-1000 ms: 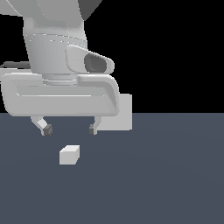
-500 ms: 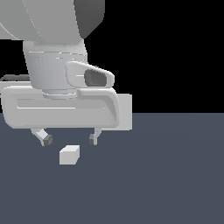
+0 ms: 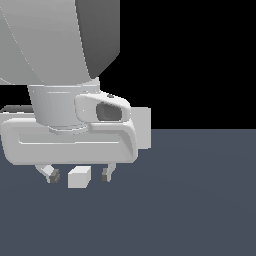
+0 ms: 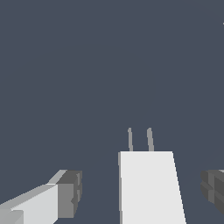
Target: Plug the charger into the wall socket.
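The charger [image 3: 79, 177] is a small white block lying on the dark floor; in the wrist view the charger [image 4: 151, 188] shows two thin grey prongs at one end. My gripper [image 3: 78, 175] is open and straddles it, one dark-tipped finger on each side with gaps to both. In the wrist view the gripper [image 4: 142, 192] has its pads apart from the block. The wall socket [image 3: 143, 127] is an upright white panel, mostly hidden behind my hand on the exterior view's right.
The dark grey floor [image 3: 200, 200] stretches around the block. My large white arm fills the upper part of the exterior view's left half.
My hand has come down toward the floor, so the open fingers now stand on either side of the charger. The charger has not moved.
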### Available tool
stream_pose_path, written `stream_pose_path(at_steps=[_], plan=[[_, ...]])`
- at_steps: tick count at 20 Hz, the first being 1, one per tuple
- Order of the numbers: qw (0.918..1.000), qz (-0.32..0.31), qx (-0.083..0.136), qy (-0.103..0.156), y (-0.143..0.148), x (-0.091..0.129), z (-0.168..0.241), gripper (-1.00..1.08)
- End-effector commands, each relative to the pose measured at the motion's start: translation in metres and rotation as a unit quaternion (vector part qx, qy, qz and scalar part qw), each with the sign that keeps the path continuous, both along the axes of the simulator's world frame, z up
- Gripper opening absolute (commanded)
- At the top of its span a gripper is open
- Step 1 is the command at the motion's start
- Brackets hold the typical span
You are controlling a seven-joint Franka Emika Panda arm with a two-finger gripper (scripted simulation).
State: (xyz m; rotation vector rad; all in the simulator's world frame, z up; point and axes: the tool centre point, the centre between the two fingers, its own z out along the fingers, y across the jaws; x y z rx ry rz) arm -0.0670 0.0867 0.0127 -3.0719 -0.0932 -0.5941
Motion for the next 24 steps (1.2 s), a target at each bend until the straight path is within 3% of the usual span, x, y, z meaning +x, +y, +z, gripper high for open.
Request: stream_pose_path(at_steps=[1, 14, 24], plan=[[1.0, 0.0, 0.0, -0.001, 0.0, 0.0, -0.001, -1.0], [1.0, 0.0, 0.0, -0.001, -0.002, 0.0, 0.001, -1.0], [1.0, -0.003, -0.001, -0.001, -0.035, 0.002, 0.031, -1.0]])
